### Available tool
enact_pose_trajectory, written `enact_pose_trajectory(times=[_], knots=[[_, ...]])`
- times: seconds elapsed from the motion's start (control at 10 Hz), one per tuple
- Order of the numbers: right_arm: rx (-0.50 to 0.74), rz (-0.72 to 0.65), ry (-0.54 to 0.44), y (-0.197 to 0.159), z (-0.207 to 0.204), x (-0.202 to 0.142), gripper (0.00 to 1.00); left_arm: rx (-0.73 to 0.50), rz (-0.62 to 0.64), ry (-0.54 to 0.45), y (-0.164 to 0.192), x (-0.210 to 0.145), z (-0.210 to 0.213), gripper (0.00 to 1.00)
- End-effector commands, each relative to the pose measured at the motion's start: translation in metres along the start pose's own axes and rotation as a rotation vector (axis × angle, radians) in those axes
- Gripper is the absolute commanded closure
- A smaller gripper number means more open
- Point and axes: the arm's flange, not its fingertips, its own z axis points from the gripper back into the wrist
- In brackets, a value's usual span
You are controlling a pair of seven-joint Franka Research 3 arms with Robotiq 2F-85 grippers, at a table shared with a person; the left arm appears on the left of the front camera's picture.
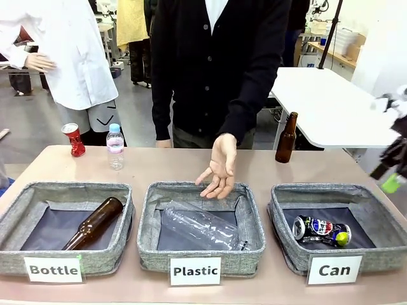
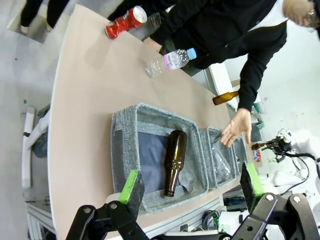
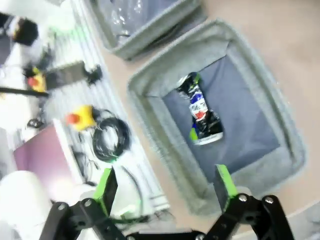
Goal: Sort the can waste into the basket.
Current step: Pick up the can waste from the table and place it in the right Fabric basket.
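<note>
The dark crushed can [image 1: 321, 231] with its red-white-blue logo lies on the dark bottom of the "Can" basket [image 1: 285, 253] at the right. It shows again [image 3: 200, 111] inside the basket [image 3: 150, 116] below my right gripper [image 3: 166, 184], which hovers open and empty above the basket's near rim. That gripper [image 1: 391, 173] is a blur at the right edge of the front view. The red can [image 1: 74, 139] stands on the far left of the table. It also shows far beyond my left gripper [image 2: 191, 182], which hangs open and empty, as the red can [image 2: 125, 22].
The "Bottle" basket [image 1: 19, 213] holds a brown bottle [image 1: 94, 223]. The "Plastic" basket [image 1: 149, 251] holds a clear bottle [image 1: 200, 229], with a person's hand [image 1: 218, 167] over its far rim. A small water bottle [image 1: 115, 146] and a brown bottle [image 1: 287, 138] stand at the back.
</note>
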Motion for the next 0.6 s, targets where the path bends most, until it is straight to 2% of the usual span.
enact_pose_trajectory(times=[0.0,0.1,0.2,0.3,0.4,0.5], knots=[[0.467,-0.682,-0.795,-0.024,0.025,-0.013,0.0,-0.016,-0.021,-0.011,0.001,0.001,0.0,0.0],[0.702,-0.734,-0.974,-0.043,0.03,-0.035,0.0,-0.016,-0.021,-0.011,0.001,0.001,0.0,0.0],[0.844,-0.786,-1.102,-0.059,0.029,-0.052,0.0,-0.016,-0.021,-0.011,0.001,0.001,0.0,0.0],[0.931,-0.811,-1.236,-0.068,0.027,-0.065,0.0,-0.016,-0.021,-0.011,0.001,0.001,0.0,0.0],[0.948,-0.797,-1.422,-0.069,0.026,-0.078,0.0,-0.016,-0.021,-0.011,0.001,0.001,0.0,0.0],[0.773,-0.849,-1.63,-0.062,0.023,-0.087,0.0,-0.016,-0.021,-0.011,0.001,0.001,0.0,0.0]])
